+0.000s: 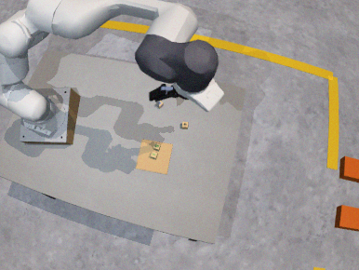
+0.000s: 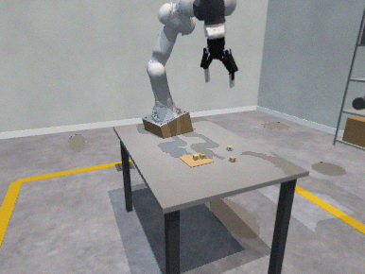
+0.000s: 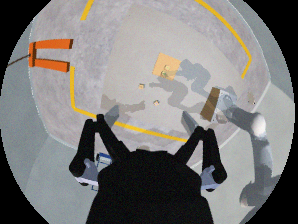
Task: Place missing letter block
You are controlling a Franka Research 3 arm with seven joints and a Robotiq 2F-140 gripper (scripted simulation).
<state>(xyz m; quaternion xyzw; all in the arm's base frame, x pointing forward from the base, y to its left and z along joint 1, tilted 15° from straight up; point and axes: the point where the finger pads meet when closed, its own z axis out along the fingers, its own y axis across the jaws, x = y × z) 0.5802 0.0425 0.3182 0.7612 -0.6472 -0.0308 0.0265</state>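
Seemingly holding two blocks [image 1: 155, 151] [image 2: 199, 156] [image 3: 165, 70], the mat [image 1: 160, 167] [image 2: 197, 162] [image 3: 160, 61].

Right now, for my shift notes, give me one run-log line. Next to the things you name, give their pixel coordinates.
black two-finger gripper [image 1: 163, 93] [image 2: 218, 85] [image 3: 150, 113]: open, above table | orange square mat [image 1: 160, 167] [image 2: 198, 163] [image 3: 160, 59]: two blocks | off mat: two blocks

From above I've got yellow tape [image 1: 333, 123] [image 2: 61, 172] [image 3: 73, 90] on the grey floor [image 1: 284, 186] [image 2: 71, 227] [image 3: 65, 100], turning a corner. Two orange blocky pieces [image 1: 350, 217] [image 3: 54, 65] sit just beside it. Exterior cam gives me pale walls [image 2: 85, 61] and, at right, a shelf unit [image 2: 347, 90] with a brown box [image 2: 356, 131] and a dark round item [image 2: 359, 103] above it.
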